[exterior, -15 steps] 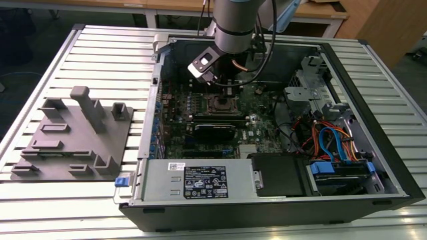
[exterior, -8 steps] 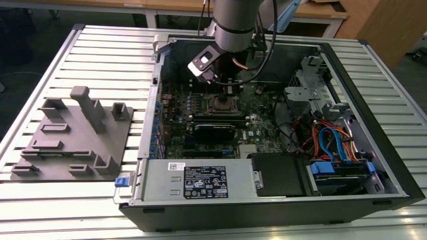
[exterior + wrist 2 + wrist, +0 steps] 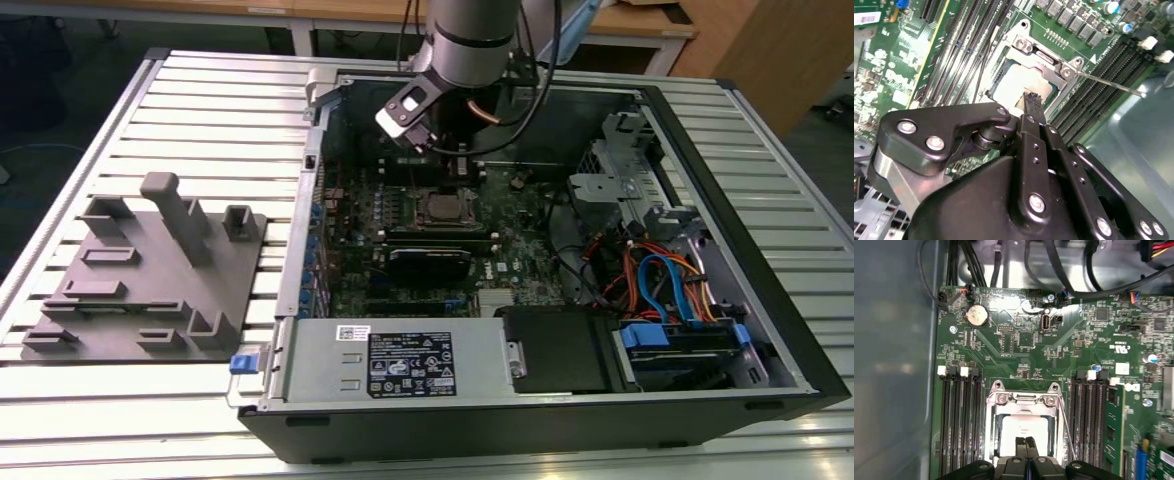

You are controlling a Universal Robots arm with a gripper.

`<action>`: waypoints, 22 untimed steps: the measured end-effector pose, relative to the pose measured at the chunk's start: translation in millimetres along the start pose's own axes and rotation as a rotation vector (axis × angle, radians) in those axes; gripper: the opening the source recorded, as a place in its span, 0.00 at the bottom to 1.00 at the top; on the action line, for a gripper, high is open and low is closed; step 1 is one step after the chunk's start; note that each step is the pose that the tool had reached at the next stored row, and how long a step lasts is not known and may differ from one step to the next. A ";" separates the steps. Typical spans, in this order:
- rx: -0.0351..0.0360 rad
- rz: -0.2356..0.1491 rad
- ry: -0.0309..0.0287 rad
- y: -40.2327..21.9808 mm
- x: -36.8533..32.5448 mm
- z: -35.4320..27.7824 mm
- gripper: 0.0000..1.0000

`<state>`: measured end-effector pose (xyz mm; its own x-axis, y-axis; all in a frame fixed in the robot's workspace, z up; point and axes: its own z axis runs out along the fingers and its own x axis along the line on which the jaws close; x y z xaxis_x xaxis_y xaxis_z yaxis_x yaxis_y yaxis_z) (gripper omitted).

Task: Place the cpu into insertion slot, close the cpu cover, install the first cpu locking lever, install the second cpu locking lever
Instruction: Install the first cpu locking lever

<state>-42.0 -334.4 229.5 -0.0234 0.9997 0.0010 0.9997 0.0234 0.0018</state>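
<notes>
The cpu lies in the insertion slot of the green motherboard, its silver top showing through the window of the cpu cover. The cover lies flat over the socket. A thin metal locking lever sticks out from the socket's side; it appears as a slim rod beside the cover. My gripper hovers just above the chip with its black fingertips pressed together, shut and holding nothing.
Long black memory slots flank the socket on both sides. A black block sits below the socket in the exterior view. The case holds a power supply, cables and a drive cage. A grey fixture plate lies outside the case.
</notes>
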 end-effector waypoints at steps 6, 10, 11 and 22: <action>-0.0001 0.000 -0.0012 0.1 0.0 -16.6 0.11; 0.0000 0.000 -0.0031 0.1 0.0 -25.7 0.11; 0.0001 0.000 -0.0038 0.1 0.0 -26.3 0.11; 0.0000 -0.005 -0.0045 0.0 0.0 -26.3 0.11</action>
<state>-42.0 -334.4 255.8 -0.0285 0.9996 -0.0035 0.9996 0.0285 0.0018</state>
